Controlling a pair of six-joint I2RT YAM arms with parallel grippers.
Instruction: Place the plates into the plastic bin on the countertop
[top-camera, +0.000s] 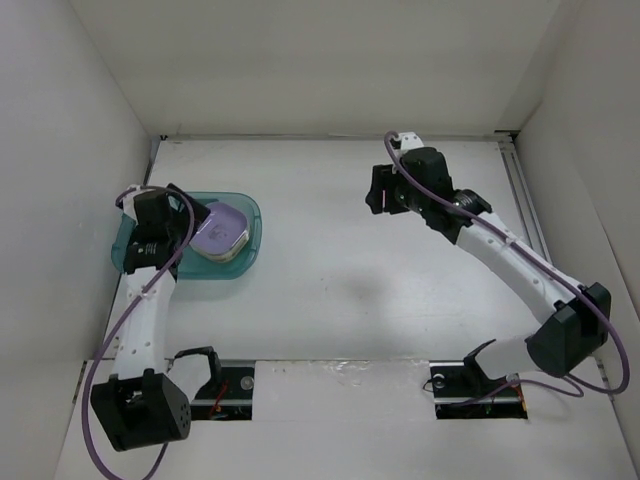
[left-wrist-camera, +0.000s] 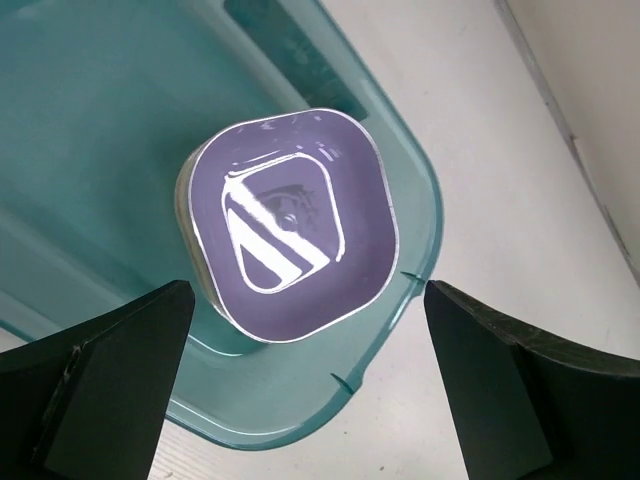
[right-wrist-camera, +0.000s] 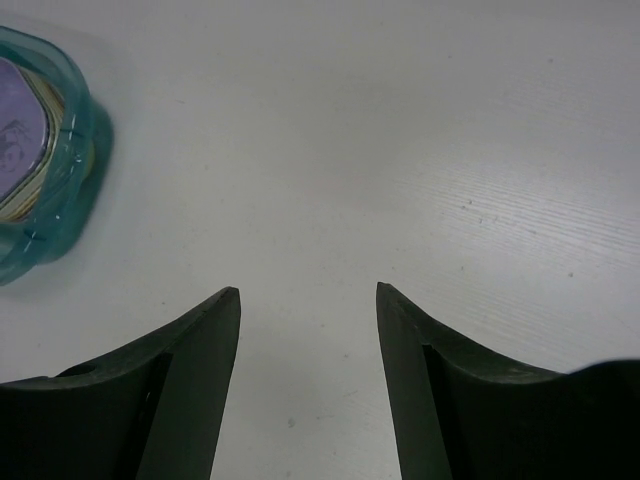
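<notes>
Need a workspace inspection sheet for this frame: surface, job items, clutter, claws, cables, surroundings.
Surface: the white countertop is flat, with small specks and faint scratches but no spills seen.
Job's things: the plastic bin sits at the left. The plates are stacked inside it, with a purple plate on top. The count cannot be told. No plates are seen outside the bin.
Clutter: nothing seen.
Grippers: the left claw is open and empty above the stack. The right claw is open and empty over bare countertop.
Cables: purple cables run along both arms, with no snag seen.
Surroundings: white walls close in three sides.
</notes>
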